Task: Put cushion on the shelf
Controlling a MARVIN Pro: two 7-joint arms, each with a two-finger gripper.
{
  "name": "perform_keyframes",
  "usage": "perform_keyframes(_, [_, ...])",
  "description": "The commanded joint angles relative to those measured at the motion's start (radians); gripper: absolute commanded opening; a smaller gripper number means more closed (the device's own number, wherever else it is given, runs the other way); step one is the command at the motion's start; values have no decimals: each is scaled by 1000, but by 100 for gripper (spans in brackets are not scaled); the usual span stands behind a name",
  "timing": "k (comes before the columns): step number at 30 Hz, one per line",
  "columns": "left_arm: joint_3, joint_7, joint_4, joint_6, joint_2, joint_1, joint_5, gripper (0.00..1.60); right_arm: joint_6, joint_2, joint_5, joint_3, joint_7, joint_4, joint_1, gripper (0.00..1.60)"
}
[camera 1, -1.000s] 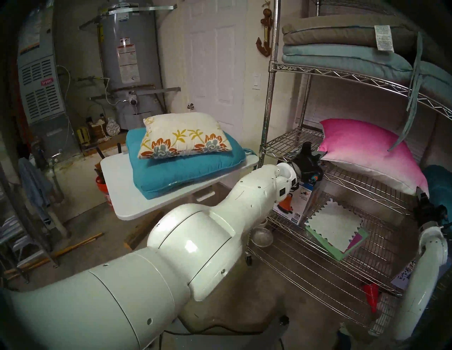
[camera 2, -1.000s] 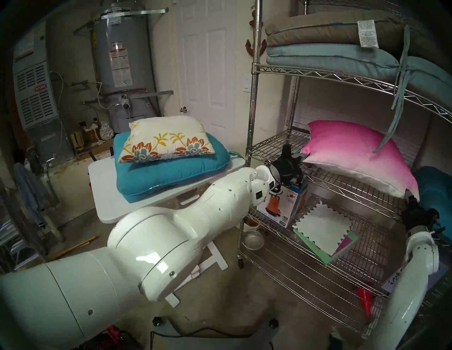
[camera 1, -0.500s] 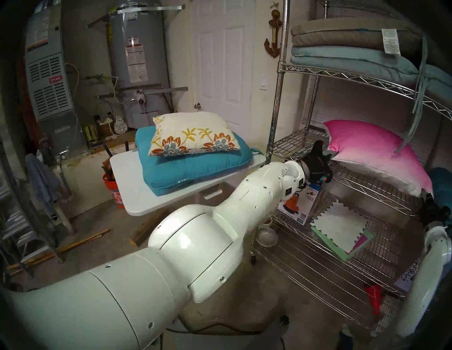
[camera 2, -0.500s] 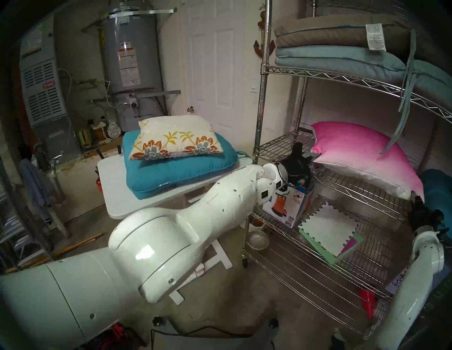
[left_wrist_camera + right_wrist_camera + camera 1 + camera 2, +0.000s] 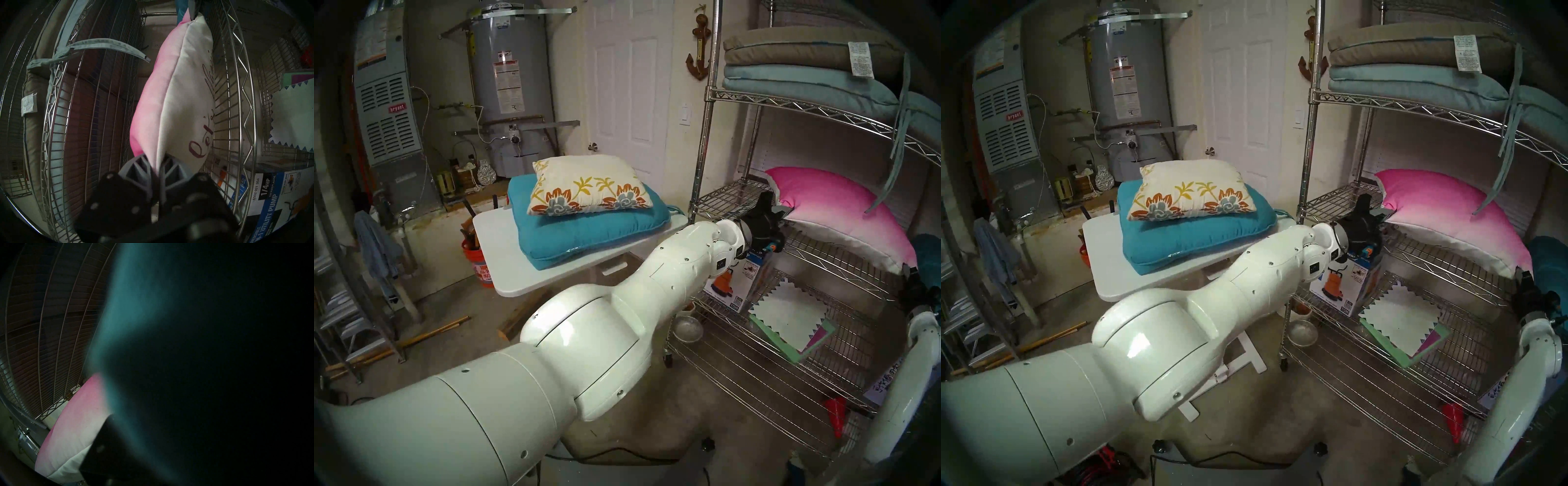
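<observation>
I have the left gripper [image 5: 157, 163] and right gripper [image 5: 908, 271] both clamped on the pink pillow's [image 5: 829, 207] corners on the shelf [image 5: 802, 253], floral cushion [image 5: 588, 185] well left of them.

My left arm reaches long across the view, forearm angled up, wrist nearly level. Left tool [image 5: 157, 167] is clamped tight, its grey ribbed fingers [image 5: 141, 163] pinching a pillow corner. My right arm rises at the right edge, elbow bent; right tool [image 5: 908, 271] is closed, fingertips hidden from the wrist camera.
</observation>
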Motion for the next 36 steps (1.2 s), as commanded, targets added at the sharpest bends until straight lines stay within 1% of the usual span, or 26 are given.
perform_keyframes(1, [-14, 15, -34, 14, -7, -27, -28, 0, -26, 104, 4, 84, 13, -106, 91, 0])
perform_keyframes(3, [-18, 15, -33, 17, -7, -28, -33, 0, -19, 98, 3, 89, 16, -102, 101, 0])
perform_keyframes(4, [-20, 16, -33, 19, -7, -28, -36, 0, -12, 108, 3, 90, 14, -115, 100, 0])
perform_keyframes(5, [-22, 16, -32, 21, -7, -28, -38, 0, -11, 90, 2, 94, 19, -98, 114, 0])
perform_keyframes(8, [-29, 17, -31, 26, -7, -30, -45, 0, 4, 99, 2, 97, 19, -112, 119, 0])
perform_keyframes(9, [-31, 17, -30, 27, -7, -31, -47, 0, 4, 85, 1, 99, 23, -99, 130, 0])
perform_keyframes(11, [-36, 17, -29, 29, -7, -32, -52, 0, 15, 99, 1, 101, 20, -116, 130, 0])
perform_keyframes(12, [-40, 18, -27, 30, -7, -32, -55, 0, 16, 83, 0, 102, 25, -102, 142, 0])
perform_keyframes(16, [-53, 19, -24, 34, -7, -34, -64, 0, 33, 85, -1, 103, 27, -110, 157, 0])
perform_keyframes(17, [-56, 20, -23, 35, -7, -34, -66, 0, 33, 74, -1, 103, 31, -100, 160, 0])
perform_keyframes(18, [-60, 21, -23, 35, -7, -34, -69, 0, 42, 89, -2, 101, 26, -117, 161, 0])
perform_keyframes(19, [-62, 21, -23, 35, -7, -34, -71, 0, 40, 64, -2, 102, 35, -93, 160, 0])
perform_keyframes(20, [-66, 22, -23, 35, -7, -35, -73, 0, 48, 83, -3, 100, 29, -113, 171, 0])
perform_keyframes(21, [-68, 22, -23, 34, -7, -35, -75, 0, 48, 69, -3, 100, 34, -100, 173, 0])
perform_keyframes(22, [-72, 23, -23, 33, -7, -35, -78, 0, 54, 76, -5, 99, 33, -109, 181, 0])
perform_keyframes(23, [-74, 23, -23, 33, -7, -35, -80, 0, 53, 64, -5, 99, 38, -97, 176, 0])
perform_keyframes(24, [-77, 24, -23, 32, -7, -34, -82, 0, 61, 79, -7, 97, 34, -114, 185, 0])
perform_keyframes(25, [-80, 24, -22, 32, -7, -34, -84, 0, 59, 60, -7, 97, 41, -96, 181, 0])
perform_keyframes(26, [-83, 24, -22, 31, -7, -34, -86, 0, 65, 76, -10, 96, 37, -113, 192, 0])
perform_keyframes(27, [-85, 24, -21, 30, -7, -34, -87, 0, 64, 61, -10, 96, 43, -99, 189, 0])
perform_keyframes(30, [-95, 24, -20, 28, -7, -34, -92, 0, 73, 67, -16, 91, 42, -109, 206, 0])
perform_keyframes(33, [-102, 24, -21, 25, -7, -36, -96, 0, 78, 55, -20, 85, 47, -100, 204, 0])
perform_keyframes(34, [-104, 24, -21, 24, -7, -36, -98, 0, 85, 72, -25, 81, 41, -118, 216, 0])
perform_keyframes(35, [-107, 23, -22, 23, -7, -37, -99, 0, 82, 51, -24, 80, 49, -98, 206, 0])
perform_keyframes(36, [-109, 23, -22, 22, -6, -37, -100, 0, 90, 70, -29, 76, 43, -120, 221, 0])
